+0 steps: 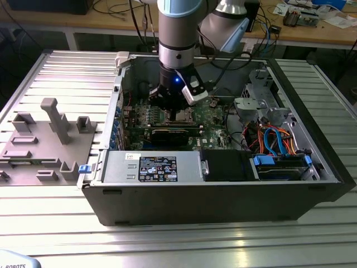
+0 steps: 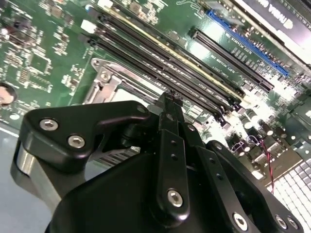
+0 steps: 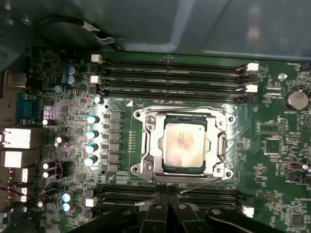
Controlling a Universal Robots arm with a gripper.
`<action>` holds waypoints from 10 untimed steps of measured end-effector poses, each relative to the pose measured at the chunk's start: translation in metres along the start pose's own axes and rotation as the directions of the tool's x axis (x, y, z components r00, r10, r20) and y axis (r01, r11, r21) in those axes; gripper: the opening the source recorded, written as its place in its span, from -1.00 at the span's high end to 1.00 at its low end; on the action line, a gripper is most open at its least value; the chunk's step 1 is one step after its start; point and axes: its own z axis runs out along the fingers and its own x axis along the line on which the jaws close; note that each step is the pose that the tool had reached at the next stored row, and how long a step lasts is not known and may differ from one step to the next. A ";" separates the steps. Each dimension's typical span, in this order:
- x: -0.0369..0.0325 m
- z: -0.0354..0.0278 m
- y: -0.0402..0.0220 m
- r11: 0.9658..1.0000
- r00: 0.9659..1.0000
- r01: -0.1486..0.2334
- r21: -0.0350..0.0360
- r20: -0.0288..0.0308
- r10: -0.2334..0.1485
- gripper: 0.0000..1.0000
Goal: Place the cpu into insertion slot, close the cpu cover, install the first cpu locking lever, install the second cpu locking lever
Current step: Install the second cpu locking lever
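Observation:
The cpu [image 3: 183, 144] lies in the insertion slot [image 3: 144, 168] on the green board, its silver-grey top showing. The cpu cover [image 3: 221, 145] is down flat around it. One thin locking lever [image 3: 180, 108] lies along the socket's side facing a bank of memory slots. A second lever [image 3: 201, 184] runs slanted along the opposite side and passes right at my fingertips. My gripper [image 3: 165, 195] is shut, its black fingers pressed together there. It also shows in the second wrist view [image 2: 170, 101] and in the exterior view [image 1: 174, 108], just above the socket [image 1: 179, 116].
Long black memory slots [image 3: 170, 80] flank the socket on both sides. The open computer case [image 1: 223, 184] walls in the board, with a power supply [image 1: 156, 167] and a drive cage with coloured cables [image 1: 273, 139]. A grey fixture [image 1: 50, 134] sits at the exterior view's left.

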 end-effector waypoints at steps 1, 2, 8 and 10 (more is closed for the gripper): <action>0.0021 0.0030 0.0001 1.000 1.000 0.001 0.000 0.000 -0.001 0.79; 0.0047 0.0064 0.0001 1.000 1.000 0.004 -0.001 0.000 -0.004 0.79; 0.0135 0.0123 0.0005 1.000 1.000 0.016 -0.016 0.001 -0.016 0.79; 0.0171 0.0137 0.0006 1.000 1.000 0.017 -0.024 0.001 -0.017 0.79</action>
